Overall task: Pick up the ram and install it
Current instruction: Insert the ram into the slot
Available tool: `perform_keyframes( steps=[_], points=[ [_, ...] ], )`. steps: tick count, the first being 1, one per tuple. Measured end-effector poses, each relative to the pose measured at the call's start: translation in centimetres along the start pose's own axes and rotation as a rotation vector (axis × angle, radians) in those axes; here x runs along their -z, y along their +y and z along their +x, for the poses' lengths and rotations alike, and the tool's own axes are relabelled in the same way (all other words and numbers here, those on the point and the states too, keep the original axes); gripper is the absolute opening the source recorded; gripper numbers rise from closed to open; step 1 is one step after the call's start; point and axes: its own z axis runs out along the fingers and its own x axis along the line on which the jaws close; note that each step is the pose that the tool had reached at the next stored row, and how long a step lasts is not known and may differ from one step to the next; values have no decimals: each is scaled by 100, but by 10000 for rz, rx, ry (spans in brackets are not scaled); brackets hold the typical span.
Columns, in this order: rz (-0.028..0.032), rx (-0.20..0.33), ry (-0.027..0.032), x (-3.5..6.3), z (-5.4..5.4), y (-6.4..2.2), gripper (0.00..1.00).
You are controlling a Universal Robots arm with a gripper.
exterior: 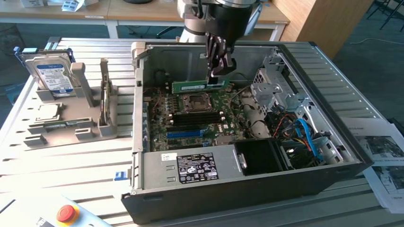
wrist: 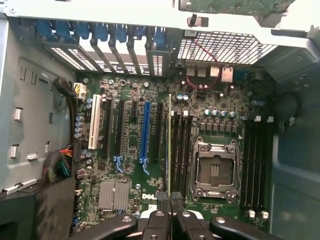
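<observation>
At the upper centre of the exterior view, the dark metal gripper (exterior: pixel 217 74) pinches one ram (exterior: pixel 192 87), a thin, flat green stick. It is held level above the green motherboard (exterior: pixel 196 118) inside the black case (exterior: pixel 252 194). In the wrist view the ram is edge-on between the fingertips (wrist: pixel 162 200), near one blue slot (wrist: pixel 145 130) and one white slot (wrist: pixel 95 125). At the upper left, one silver hard drive (exterior: pixel 54 75) stands upright.

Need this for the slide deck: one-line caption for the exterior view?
Gripper shut on the ram, holding it edge-down over the motherboard inside the open computer case.
</observation>
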Motion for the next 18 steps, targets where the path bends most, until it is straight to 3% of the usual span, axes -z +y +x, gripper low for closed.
perform_keyframes(
  steps=[9, 18],
  points=[
    [-4, -26, 78, -152, -1, -8, 12],
    [-4, -84, 77, -192, -2, -10, 12]
  ],
)
